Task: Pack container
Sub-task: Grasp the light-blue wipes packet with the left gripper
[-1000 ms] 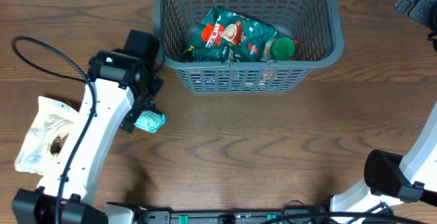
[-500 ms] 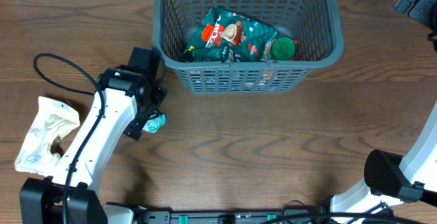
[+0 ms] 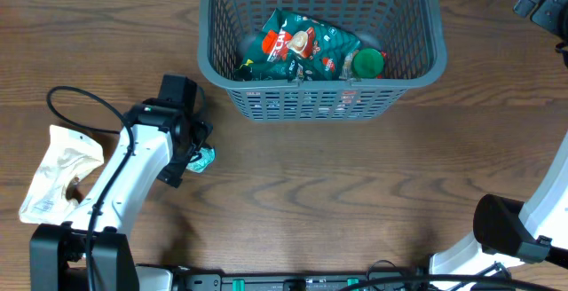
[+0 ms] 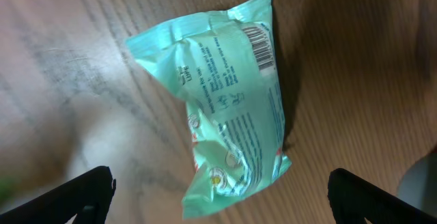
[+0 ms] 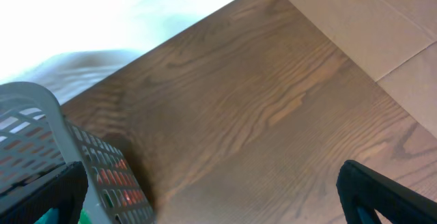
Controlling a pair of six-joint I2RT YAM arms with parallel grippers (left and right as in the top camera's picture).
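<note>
The dark-grey lattice container (image 3: 417,67) stands at the top middle of the table and holds a green snack bag (image 3: 302,47) and a green-lidded item (image 3: 367,62). Its corner shows in the right wrist view (image 5: 41,115). A small mint-green packet (image 3: 204,159) lies flat on the wood below the container's left corner; it fills the left wrist view (image 4: 229,108). My left gripper (image 4: 218,200) is open, its two fingertips wide apart on either side of the packet's near end, just above it. My right gripper (image 5: 212,197) is open and empty over bare wood at the far right.
A cream crumpled pouch (image 3: 58,171) lies at the left edge of the table. A black cable (image 3: 75,100) loops off the left arm. A cardboard box edge (image 5: 369,19) sits beyond the table's right end.
My left arm has lowered the gripper over the mint-green packet, which now shows only partly under it. The right arm has not moved.
</note>
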